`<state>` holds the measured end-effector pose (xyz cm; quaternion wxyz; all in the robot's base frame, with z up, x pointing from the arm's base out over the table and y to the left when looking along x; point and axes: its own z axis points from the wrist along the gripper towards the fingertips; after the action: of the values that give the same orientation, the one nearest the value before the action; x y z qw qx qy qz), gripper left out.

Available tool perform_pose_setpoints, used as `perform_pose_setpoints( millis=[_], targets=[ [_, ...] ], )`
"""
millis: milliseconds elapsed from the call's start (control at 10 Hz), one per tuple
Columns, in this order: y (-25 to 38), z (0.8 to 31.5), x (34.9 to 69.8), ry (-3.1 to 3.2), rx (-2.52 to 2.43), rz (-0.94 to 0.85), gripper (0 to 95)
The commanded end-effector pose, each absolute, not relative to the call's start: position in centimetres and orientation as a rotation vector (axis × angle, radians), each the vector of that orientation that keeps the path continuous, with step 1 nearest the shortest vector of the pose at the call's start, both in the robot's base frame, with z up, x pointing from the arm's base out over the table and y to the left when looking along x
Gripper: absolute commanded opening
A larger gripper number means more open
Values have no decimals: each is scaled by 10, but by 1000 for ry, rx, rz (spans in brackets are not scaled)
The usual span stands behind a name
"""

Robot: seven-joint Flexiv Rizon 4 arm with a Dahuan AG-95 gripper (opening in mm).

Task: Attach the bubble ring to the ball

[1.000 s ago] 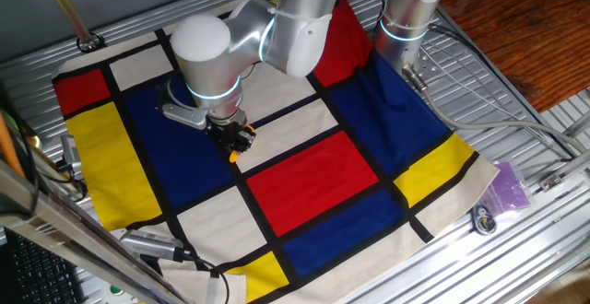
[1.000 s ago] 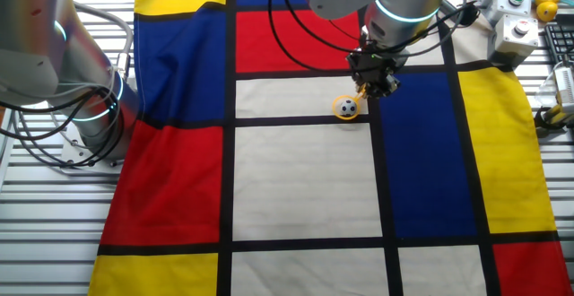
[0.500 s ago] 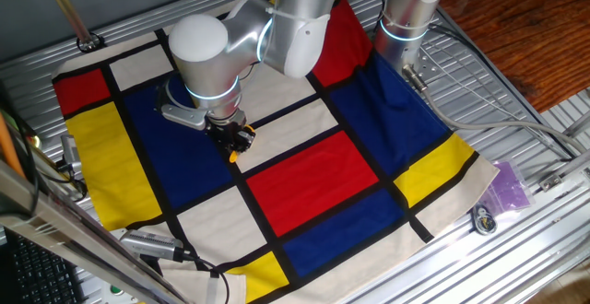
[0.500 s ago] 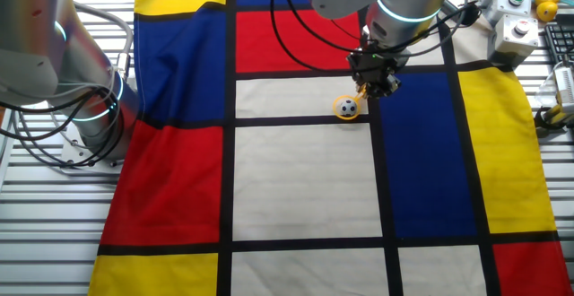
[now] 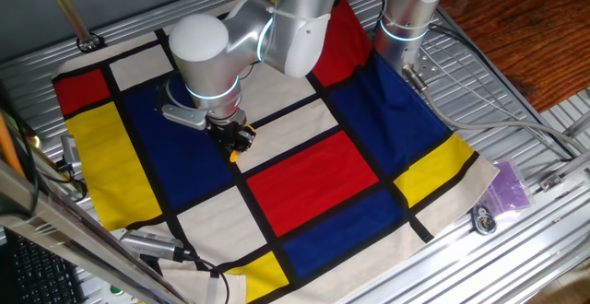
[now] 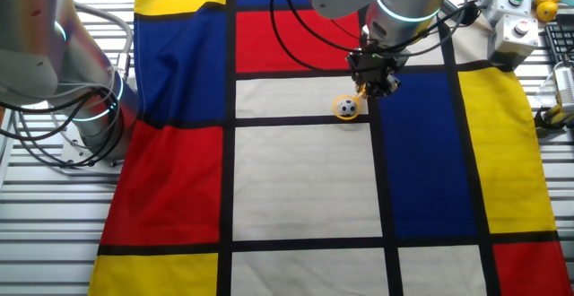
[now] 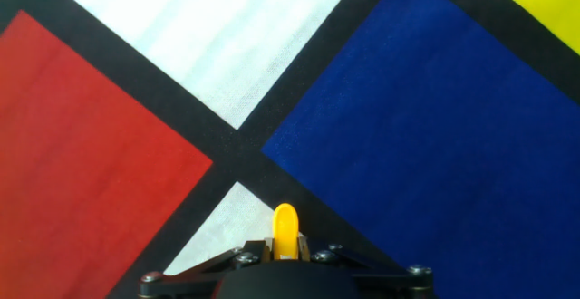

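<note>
Ring (image 6: 347, 108) is lying around the ball (image 6: 348, 108) on the white cloth panel of the counter (image 6: 305, 179), at seven o'clock from the tool (image 6: 372, 88). Tool is pinching the ring's handle, jaws nearly closed. Risk, as judged: lifting or twisting now is likely dragging the ring off, or rolling the ball away.
</note>
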<state>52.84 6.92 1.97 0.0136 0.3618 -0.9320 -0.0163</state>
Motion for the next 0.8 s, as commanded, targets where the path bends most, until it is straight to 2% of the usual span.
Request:
perform_pose_setpoints(
  millis=[100,600,700,800],
  targets=[
    [69,15,530,-2902,1131,-50,0],
    [69,9,531,-2900,1137,-45,0],
    [69,10,530,-2893,1156,-44,190],
    [69,10,530,-2891,1159,-44,190]
  ],
)
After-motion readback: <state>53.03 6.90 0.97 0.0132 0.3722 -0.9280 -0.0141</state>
